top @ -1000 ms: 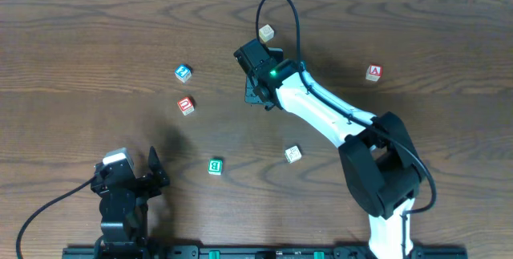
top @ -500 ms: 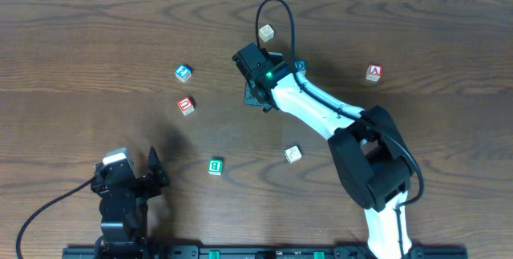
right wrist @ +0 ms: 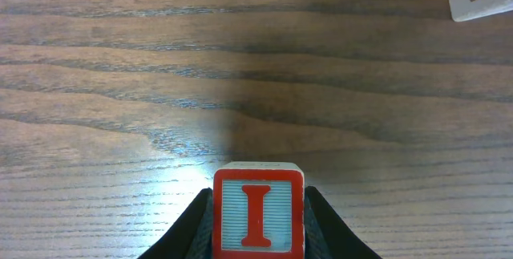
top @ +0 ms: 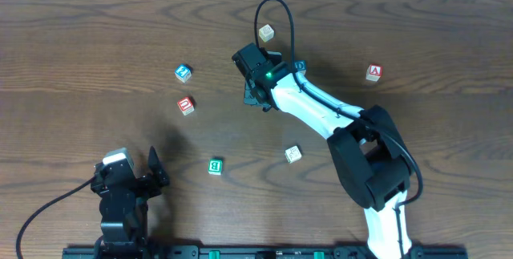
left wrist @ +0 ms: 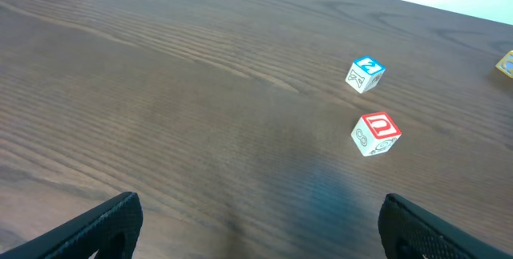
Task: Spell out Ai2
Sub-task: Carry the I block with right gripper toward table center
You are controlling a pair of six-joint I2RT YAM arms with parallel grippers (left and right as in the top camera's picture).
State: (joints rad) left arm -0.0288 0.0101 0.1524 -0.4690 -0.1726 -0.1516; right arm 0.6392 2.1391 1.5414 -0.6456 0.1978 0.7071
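Looking down on a dark wood table (top: 96, 18) filling the whole overhead view. Next biggest, the white right arm (top: 321, 111), stretched from the near edge up toward the middle of the table. On its end, right gripper (top: 256, 95) clamped tight on the I cube (right wrist: 258, 211), red edged with a red I, pinched between both black fingers (right wrist: 196, 223) in the wrist view. Hidden under the gripper from above, so no telling whether resting on the wood or lifted off.

Over at the near left corner, left arm (top: 120, 203) parked low, left gripper (left wrist: 260, 227) spread wide over bare wood, gripping nothing.

On to the small stuff: A cube (top: 373, 72) far off to the right, well apart from everything. 2 cube (top: 183, 72), blue edged, off to the left of the right gripper, with a red cube (top: 186, 105) bearing a round letter just nearer. Also a green cube (top: 215, 166) and a pale cube (top: 292, 154) closer to the near edge, plus another pale cube (top: 266, 32) just beyond the right gripper.
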